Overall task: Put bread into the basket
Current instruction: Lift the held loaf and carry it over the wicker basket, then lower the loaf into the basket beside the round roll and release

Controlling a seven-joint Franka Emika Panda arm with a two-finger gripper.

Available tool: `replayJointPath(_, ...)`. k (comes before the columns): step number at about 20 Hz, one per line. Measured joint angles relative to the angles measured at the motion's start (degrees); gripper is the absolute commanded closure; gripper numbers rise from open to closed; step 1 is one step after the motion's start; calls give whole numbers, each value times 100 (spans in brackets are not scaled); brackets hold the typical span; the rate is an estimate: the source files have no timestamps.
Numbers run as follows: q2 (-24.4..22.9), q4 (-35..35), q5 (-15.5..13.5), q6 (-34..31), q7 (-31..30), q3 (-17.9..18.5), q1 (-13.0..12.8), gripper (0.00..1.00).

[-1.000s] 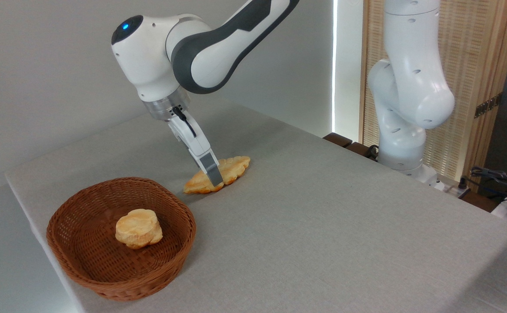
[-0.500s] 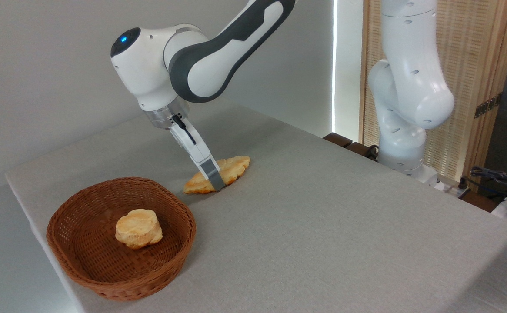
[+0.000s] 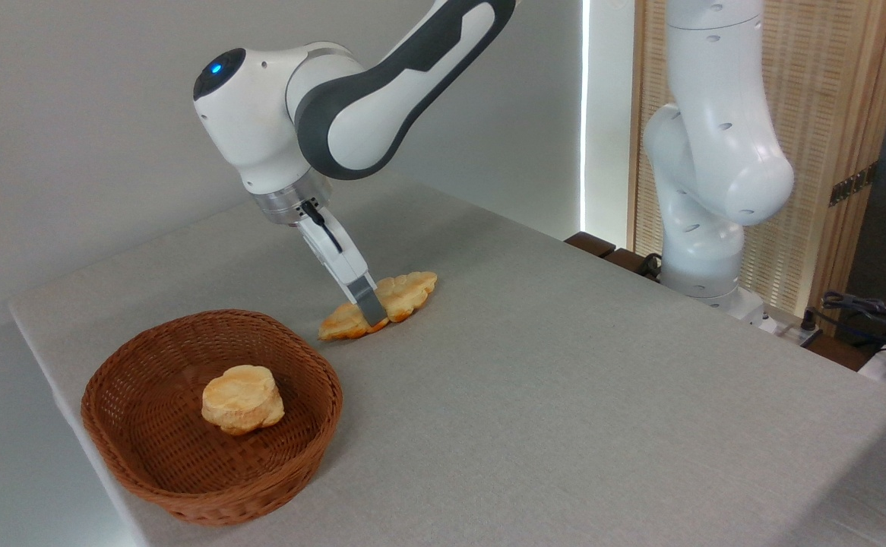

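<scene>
A: On the counter point(image 3: 564, 395), where's the bread?

B: Bread point(image 3: 382, 305) lies flat, just past the basket point(image 3: 147, 486) rim, at about 1 o'clock from it. Not in the basket yet.

A: Gripper?

B: My gripper point(image 3: 371, 310) is down across the middle of the bread, near finger in front of it. Looks closed in on the bread, but the far finger is hidden, so I can't tell for sure how tight or whether I really hold it.

A: Basket contents?

B: One small round bun point(image 3: 242, 398), sitting near the centre.

A: Risks?

B: Bread is long and I'm pinching it mid-body at a slant. Judging from that, it could pivot or droop on lift, or slip out if the hold is shallow. It could also catch the basket rim on the way over, or land on the bun and tip out.
</scene>
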Motion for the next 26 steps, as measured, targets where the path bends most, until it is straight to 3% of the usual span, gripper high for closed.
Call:
replayJointPath(7, -243, 105, 0, -85, 0, 5, 1, 55)
replayJointPath(14, -670, 781, 0, -250, 0, 106, 43, 55)
replayJointPath(16, -640, 829, 0, 240, 0, 246, 60, 40)
replayJointPath(17, -615, 830, 0, 488, 0, 345, 65, 29)
replayJointPath(18, -583, 830, 0, 742, 0, 458, 73, 7)
replayJointPath(19, -544, 830, -28, 1028, 0, 570, 82, 1)
replayJointPath(26, 12, 829, -477, 2631, -64, 763, 95, 0)
